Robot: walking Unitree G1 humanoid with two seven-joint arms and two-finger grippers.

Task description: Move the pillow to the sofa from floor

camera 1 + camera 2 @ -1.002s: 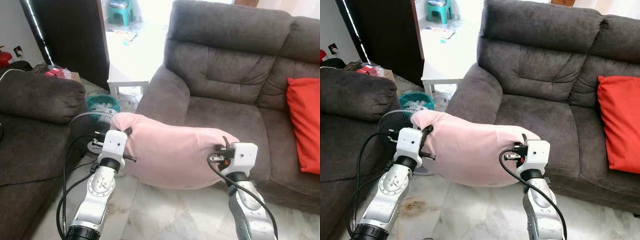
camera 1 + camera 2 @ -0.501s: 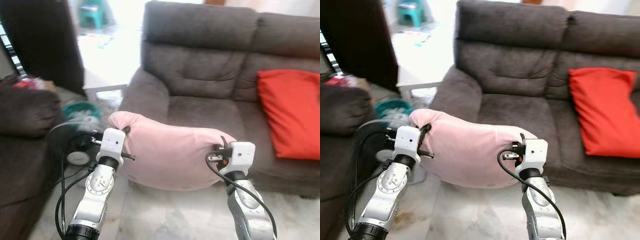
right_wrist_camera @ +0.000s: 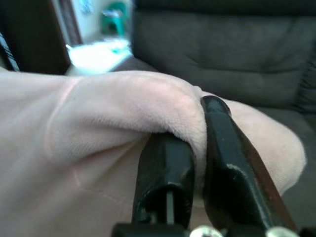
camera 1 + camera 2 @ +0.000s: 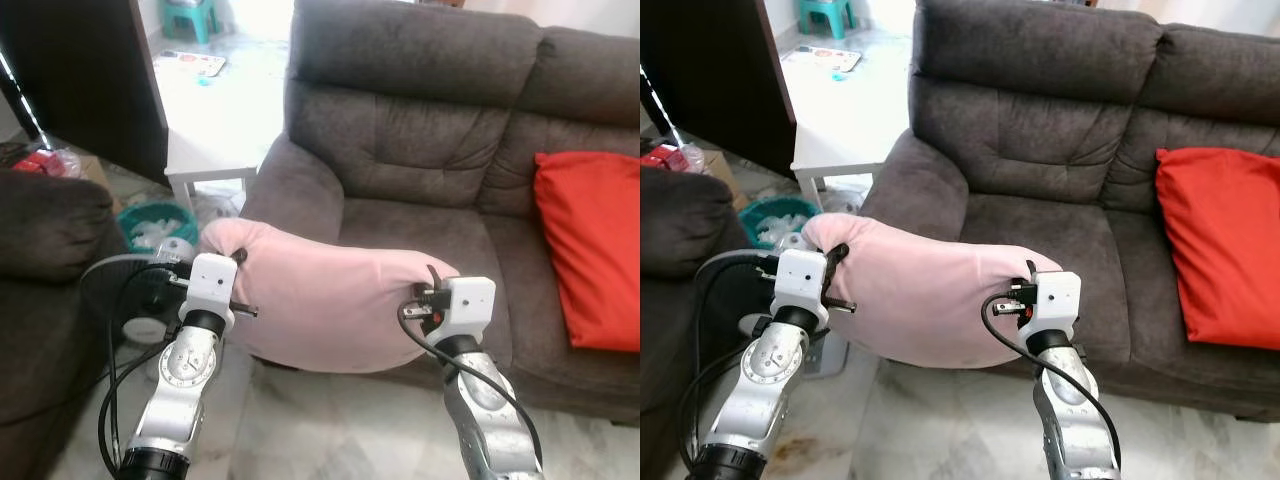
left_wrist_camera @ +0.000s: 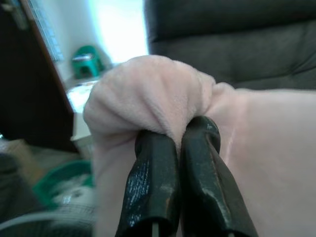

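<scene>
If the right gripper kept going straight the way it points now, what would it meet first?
Probably the grey sofa: the right gripper, shut on the pink pillow, points toward its seat and backrest, though depth is uncertain.

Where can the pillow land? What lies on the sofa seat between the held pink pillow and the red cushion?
In the eye views, bare grey seat cushion lies between the pink pillow and the red cushion.

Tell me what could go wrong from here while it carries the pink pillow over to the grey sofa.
1. Each hand pinches only a small fold at one end of the pink pillow, left hand and right hand; the plush fabric might slip free.
2. The pillow's middle sags below the hands, so it could catch the front edge of the grey sofa.
3. The fan and its cable sit by the left arm and could snag.
</scene>
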